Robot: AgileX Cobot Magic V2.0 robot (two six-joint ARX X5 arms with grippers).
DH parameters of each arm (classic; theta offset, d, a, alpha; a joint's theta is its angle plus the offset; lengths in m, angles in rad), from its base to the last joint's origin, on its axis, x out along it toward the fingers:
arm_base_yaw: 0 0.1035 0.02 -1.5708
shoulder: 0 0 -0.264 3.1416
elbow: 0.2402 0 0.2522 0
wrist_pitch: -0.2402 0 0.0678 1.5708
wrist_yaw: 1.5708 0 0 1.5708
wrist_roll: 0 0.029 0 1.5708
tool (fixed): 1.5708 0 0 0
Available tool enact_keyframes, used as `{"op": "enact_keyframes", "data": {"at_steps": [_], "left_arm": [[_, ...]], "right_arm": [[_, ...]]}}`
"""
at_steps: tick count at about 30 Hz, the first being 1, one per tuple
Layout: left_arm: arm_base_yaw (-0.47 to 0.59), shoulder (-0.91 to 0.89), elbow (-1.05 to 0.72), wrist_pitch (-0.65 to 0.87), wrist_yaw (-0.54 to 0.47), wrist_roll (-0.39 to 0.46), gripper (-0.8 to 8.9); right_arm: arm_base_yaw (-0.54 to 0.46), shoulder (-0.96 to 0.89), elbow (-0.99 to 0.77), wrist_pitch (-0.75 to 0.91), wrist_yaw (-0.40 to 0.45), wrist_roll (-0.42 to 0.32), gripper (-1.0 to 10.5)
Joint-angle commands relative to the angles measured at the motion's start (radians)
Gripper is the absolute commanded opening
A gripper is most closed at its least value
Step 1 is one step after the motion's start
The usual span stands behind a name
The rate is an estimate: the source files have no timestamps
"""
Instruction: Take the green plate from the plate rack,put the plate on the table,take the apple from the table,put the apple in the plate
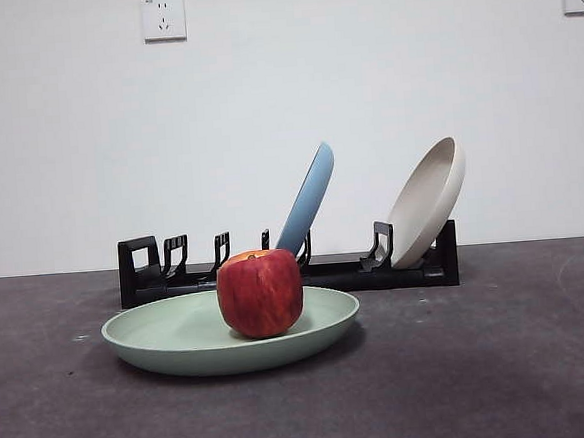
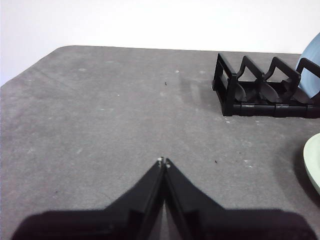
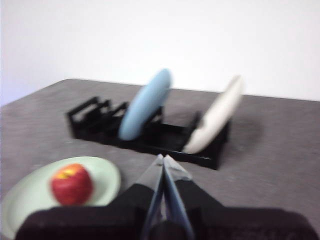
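Right end effector (image 3: pixel 163 159) clenched, nothing in it, w/ apple (image 3: pixel 71 184) sitting in green plate (image 3: pixel 107 175) off to its side, rack (image 3: pixel 150 135) ahead. Left end effector (image 2: pixel 163 161) also clenched, empty, over bare worktop (image 2: pixel 100 125). Task looks done; nothing left. Right wrist view blurry; left sees only plate's edge.

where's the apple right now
In the front view the apple sits in the green plate, which lies flat on the table just in front of the plate rack, left of centre.
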Motion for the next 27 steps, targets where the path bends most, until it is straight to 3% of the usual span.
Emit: {"op": "enact_keyframes", "data": {"at_steps": [1, 4, 14, 27], "left_arm": [[0.003, -0.002, -0.014, 0.005, 0.000, -0.003, -0.03], [0.003, -0.002, -0.014, 0.005, 0.000, -0.003, -0.03], [0.003, -0.002, -0.014, 0.005, 0.000, -0.003, -0.03], [0.003, -0.002, -0.014, 0.006, 0.000, -0.003, -0.03]], "right_arm": [[-0.007, -0.102, -0.143, 0.046, 0.048, 0.010, 0.0], [-0.007, -0.176, -0.230, 0.046, 0.094, 0.014, 0.0], [-0.007, -0.243, -0.372, 0.041, 0.092, 0.028, 0.0], [-0.005, -0.243, -0.388, 0.058, 0.094, 0.080, 0.0]]}}
